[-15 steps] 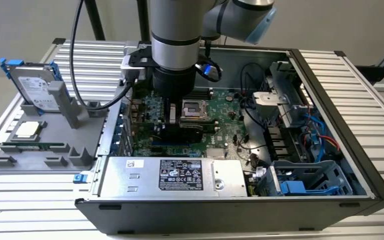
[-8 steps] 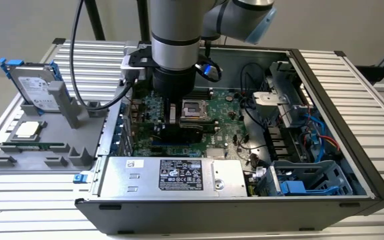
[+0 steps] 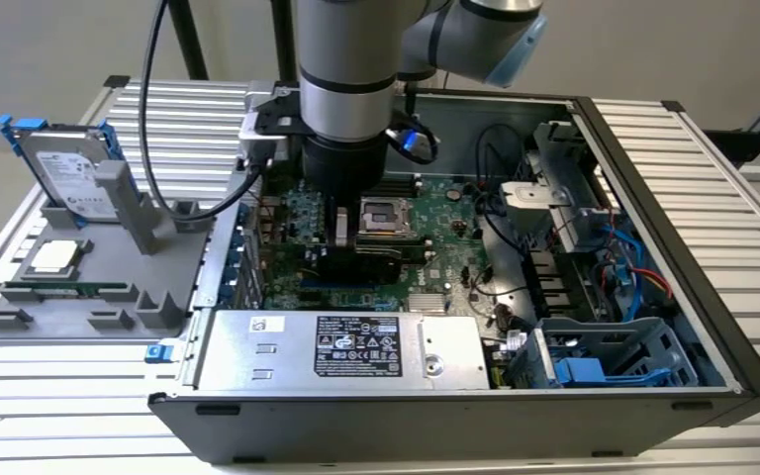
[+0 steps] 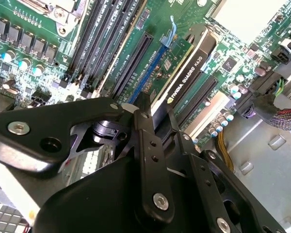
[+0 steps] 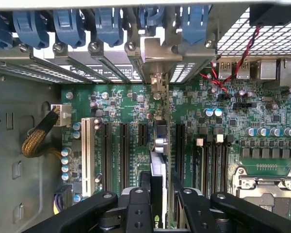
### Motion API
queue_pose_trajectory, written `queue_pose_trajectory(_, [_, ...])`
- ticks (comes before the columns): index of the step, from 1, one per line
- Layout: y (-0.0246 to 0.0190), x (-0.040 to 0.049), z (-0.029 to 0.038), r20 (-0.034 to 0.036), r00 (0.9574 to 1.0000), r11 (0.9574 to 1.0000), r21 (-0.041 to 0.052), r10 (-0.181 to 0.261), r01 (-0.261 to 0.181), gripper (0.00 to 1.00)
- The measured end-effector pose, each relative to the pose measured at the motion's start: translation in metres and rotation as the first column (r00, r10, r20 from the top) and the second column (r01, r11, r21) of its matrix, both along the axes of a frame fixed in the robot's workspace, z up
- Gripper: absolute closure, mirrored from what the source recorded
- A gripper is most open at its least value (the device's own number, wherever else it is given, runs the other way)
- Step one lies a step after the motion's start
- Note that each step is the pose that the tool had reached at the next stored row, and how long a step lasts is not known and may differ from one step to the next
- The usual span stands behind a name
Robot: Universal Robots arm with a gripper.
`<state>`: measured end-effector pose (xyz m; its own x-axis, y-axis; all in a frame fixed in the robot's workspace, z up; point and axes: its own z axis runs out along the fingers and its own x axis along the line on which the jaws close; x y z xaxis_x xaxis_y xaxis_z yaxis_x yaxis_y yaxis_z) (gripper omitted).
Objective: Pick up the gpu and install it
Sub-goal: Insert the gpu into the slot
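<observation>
One gpu [image 4: 186,77] on edge, bracket toward rear slots, gripper [image 5: 157,194] clamping it

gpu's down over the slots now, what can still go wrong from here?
1. Misalignment: the tool holds the gpu on edge among several parallel expansion slots; a small offset could land it beside its slot or seat it partway.
2. Bracket snag: in the first wrist view the card's metal end sits close to the rear bracket openings and blue latches; it could catch there.
3. Cables: the loose yellow wire bundle lies near the slots.
</observation>
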<state>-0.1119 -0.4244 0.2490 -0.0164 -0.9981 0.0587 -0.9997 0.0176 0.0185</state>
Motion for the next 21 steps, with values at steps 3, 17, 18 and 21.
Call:
queue_pose_trajectory(3, [-0.0004,-0.0005,-0.0001,0.0002,1.0,1.0,0.0006,0.0,0.0,1.0])
queue_pose_trajectory(17, [-0.0051,-0.0048,-0.0001,0.0,1.0,1.0,0.0031,0.004,-0.004,1.0])
queue_pose_trajectory(18, [-0.0051,-0.0048,0.0,0.0,1.0,1.0,0.003,0.004,-0.004,1.0])
queue_pose_trajectory(21, [-0.0053,-0.005,-0.0003,-0.0001,1.0,1.0,0.0027,0.004,-0.004,1.0])
